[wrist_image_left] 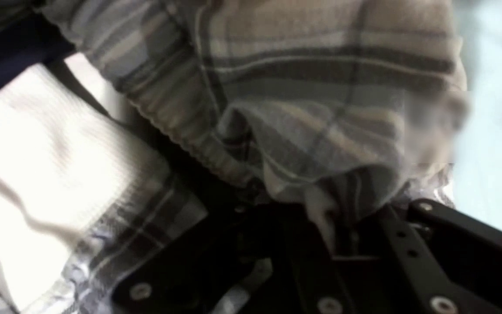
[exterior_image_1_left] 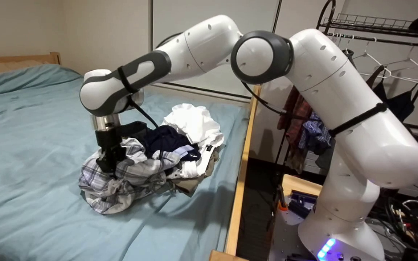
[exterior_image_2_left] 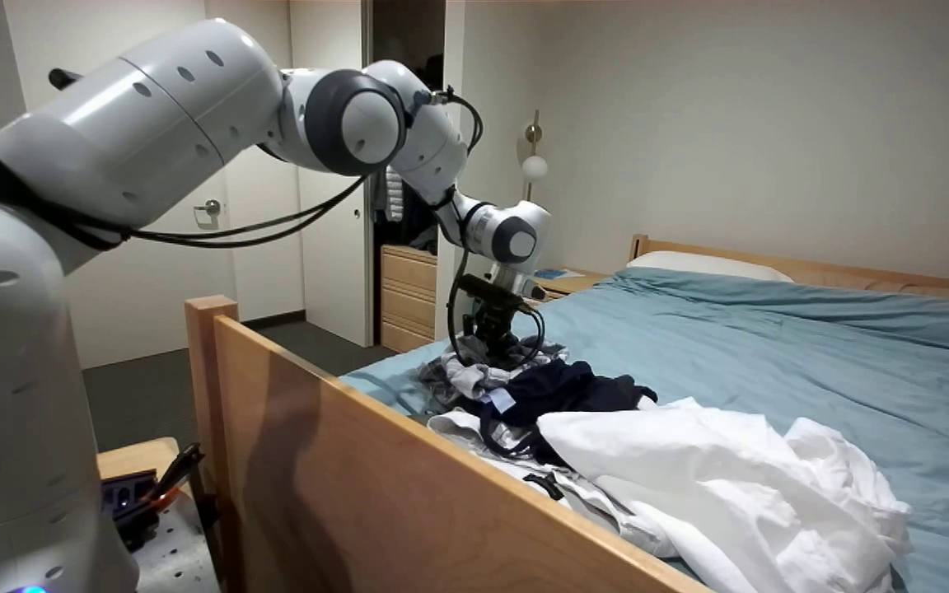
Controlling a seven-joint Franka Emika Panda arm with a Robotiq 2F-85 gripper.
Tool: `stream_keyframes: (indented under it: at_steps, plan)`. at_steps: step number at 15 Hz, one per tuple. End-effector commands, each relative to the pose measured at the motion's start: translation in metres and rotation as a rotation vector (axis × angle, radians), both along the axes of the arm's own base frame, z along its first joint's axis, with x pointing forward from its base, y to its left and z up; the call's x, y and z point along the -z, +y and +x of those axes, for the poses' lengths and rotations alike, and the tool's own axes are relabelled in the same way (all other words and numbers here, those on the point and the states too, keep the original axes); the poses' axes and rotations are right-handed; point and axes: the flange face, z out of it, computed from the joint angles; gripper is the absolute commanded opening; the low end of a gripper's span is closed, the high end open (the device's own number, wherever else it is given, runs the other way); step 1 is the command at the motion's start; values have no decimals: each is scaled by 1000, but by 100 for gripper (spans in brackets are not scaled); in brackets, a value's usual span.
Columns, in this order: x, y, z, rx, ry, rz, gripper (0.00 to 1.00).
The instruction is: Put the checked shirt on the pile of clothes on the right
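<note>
The checked shirt (exterior_image_1_left: pixel 100 192), grey and white plaid, lies crumpled on the bed at the left end of the clothes. It also shows in an exterior view (exterior_image_2_left: pixel 470 379) and fills much of the wrist view (wrist_image_left: pixel 329 56). My gripper (exterior_image_1_left: pixel 110 167) points down into the shirt; it also shows in an exterior view (exterior_image_2_left: pixel 493 350). In the wrist view its fingers (wrist_image_left: pixel 342 216) are close together with shirt cloth bunched between them; the tips are hidden in folds. The pile of clothes holds a white garment (exterior_image_1_left: pixel 194 123) and a navy garment (exterior_image_1_left: pixel 167 141), touching the shirt.
The bed with its blue sheet (exterior_image_1_left: pixel 31 152) spreads around the clothes. A wooden bed board (exterior_image_2_left: pixel 441 502) runs between the robot base and the clothes. A brown garment (exterior_image_1_left: pixel 189 185) lies under the pile. A clothes rack (exterior_image_1_left: pixel 386 41) stands behind the arm.
</note>
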Motion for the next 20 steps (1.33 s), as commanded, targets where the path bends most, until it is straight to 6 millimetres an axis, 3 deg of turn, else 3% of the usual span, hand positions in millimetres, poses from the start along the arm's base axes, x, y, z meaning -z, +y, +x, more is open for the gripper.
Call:
stream_keyframes:
  at_steps: [1, 6, 9, 14, 18, 19, 20]
  plan:
    - [-43, -25, -2, 123, -19, 139, 5]
    - [-132, -97, -11, 341, -166, 217, 5]
    - [-191, -142, -29, 472, -257, 265, 5]
    - [-282, -225, -78, 698, -375, 338, 5]
    - [-348, -304, -132, 889, -459, 349, 5]
    - [-362, -316, -145, 924, -496, 377, 5]
    - [-367, -305, -144, 815, -524, 422, 5]
